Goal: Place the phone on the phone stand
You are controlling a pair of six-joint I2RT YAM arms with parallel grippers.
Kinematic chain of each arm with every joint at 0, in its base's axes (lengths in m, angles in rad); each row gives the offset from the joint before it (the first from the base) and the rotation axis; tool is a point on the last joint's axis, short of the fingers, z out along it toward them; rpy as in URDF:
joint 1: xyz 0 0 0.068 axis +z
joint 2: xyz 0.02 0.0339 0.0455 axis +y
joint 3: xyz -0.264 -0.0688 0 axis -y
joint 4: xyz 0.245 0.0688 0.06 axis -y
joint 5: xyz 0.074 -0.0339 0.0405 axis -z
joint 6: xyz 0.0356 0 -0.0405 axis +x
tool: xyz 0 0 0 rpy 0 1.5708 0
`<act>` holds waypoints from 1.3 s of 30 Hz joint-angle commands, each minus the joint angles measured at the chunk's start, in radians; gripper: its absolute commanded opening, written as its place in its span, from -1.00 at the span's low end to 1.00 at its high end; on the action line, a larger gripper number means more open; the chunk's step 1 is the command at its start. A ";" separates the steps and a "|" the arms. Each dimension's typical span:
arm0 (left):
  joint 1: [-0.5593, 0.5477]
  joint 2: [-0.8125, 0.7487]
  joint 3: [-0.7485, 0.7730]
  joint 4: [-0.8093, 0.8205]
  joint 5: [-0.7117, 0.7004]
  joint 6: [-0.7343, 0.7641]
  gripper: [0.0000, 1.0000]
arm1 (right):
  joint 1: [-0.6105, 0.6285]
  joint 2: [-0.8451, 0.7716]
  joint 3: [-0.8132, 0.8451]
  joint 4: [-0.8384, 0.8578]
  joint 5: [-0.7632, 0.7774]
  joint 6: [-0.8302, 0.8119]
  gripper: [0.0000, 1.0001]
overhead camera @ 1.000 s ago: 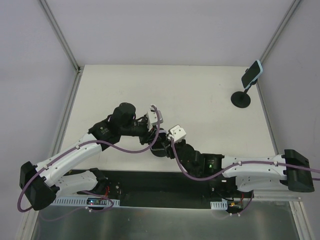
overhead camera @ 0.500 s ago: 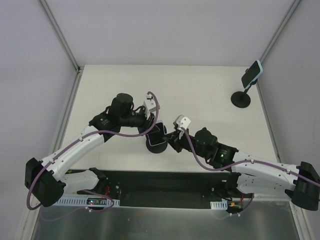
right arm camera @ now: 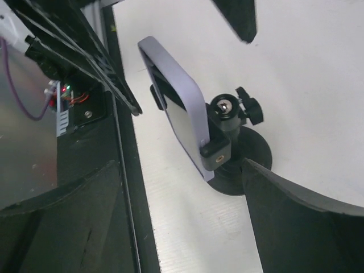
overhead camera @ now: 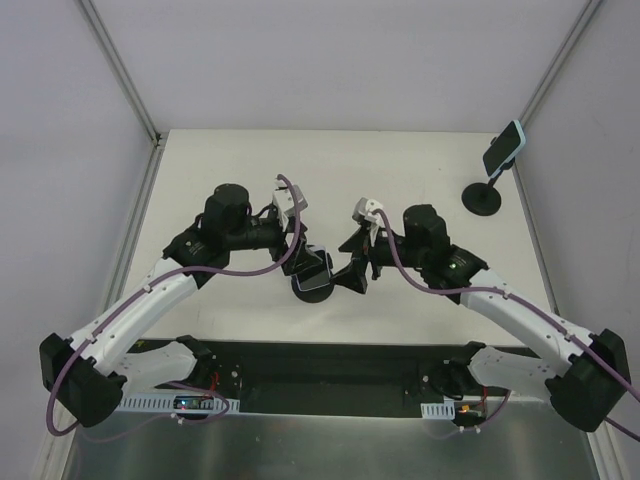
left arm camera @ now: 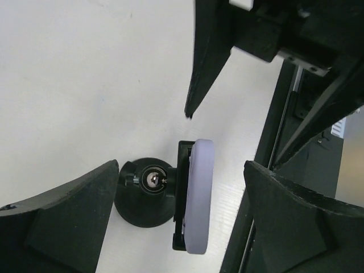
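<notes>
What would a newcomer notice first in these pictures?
Most likely the left gripper and right gripper, both open, flanking a lilac phone clamped on a black stand near the table's front edge. Next, a second phone on another stand at the far right corner.
</notes>
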 commanded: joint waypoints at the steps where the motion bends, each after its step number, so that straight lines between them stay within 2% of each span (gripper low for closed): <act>1: 0.010 -0.115 0.027 0.038 -0.030 -0.001 0.82 | -0.018 0.129 0.117 -0.088 -0.257 -0.130 0.79; 6: 0.011 -0.204 0.012 0.054 -0.052 0.004 0.83 | -0.015 0.302 0.247 -0.106 -0.324 -0.144 0.74; 9: 0.011 -0.224 -0.005 0.079 -0.072 -0.001 0.83 | -0.009 0.348 0.265 -0.043 -0.333 -0.120 0.72; 17: 0.011 -0.213 0.000 0.079 -0.055 -0.012 0.82 | 0.015 0.414 0.284 -0.042 -0.266 -0.121 0.57; 20: 0.010 -0.213 0.001 0.079 -0.049 -0.013 0.82 | 0.029 0.418 0.258 0.018 -0.208 -0.108 0.42; 23: 0.011 -0.212 0.001 0.079 -0.044 -0.016 0.82 | 0.032 0.413 0.226 0.084 -0.147 -0.081 0.07; 24: 0.011 -0.208 0.003 0.081 -0.047 -0.016 0.82 | 0.035 0.402 0.220 0.095 -0.124 -0.074 -0.18; 26: 0.011 -0.207 0.003 0.079 -0.047 -0.015 0.82 | 0.034 0.392 0.209 0.110 -0.096 -0.066 -0.41; 27: 0.011 -0.205 0.003 0.079 -0.047 -0.015 0.82 | 0.035 0.376 0.201 0.115 -0.081 -0.055 -0.60; 29: 0.013 -0.204 0.000 0.078 -0.049 -0.015 0.82 | 0.034 0.355 0.160 0.145 -0.035 -0.042 -0.81; 30: 0.011 -0.204 0.003 0.078 -0.047 -0.015 0.82 | 0.034 0.326 0.144 0.156 -0.010 -0.025 -0.99; 34: 0.011 -0.205 0.004 0.079 -0.042 -0.018 0.82 | 0.035 0.234 0.056 0.213 0.116 0.009 -0.99; 37: 0.011 -0.205 0.004 0.079 -0.039 -0.019 0.82 | 0.037 0.137 -0.020 0.214 0.319 0.018 -0.99; 39: 0.010 -0.207 0.003 0.078 -0.038 -0.021 0.82 | 0.037 0.039 -0.096 0.217 0.543 0.011 -0.99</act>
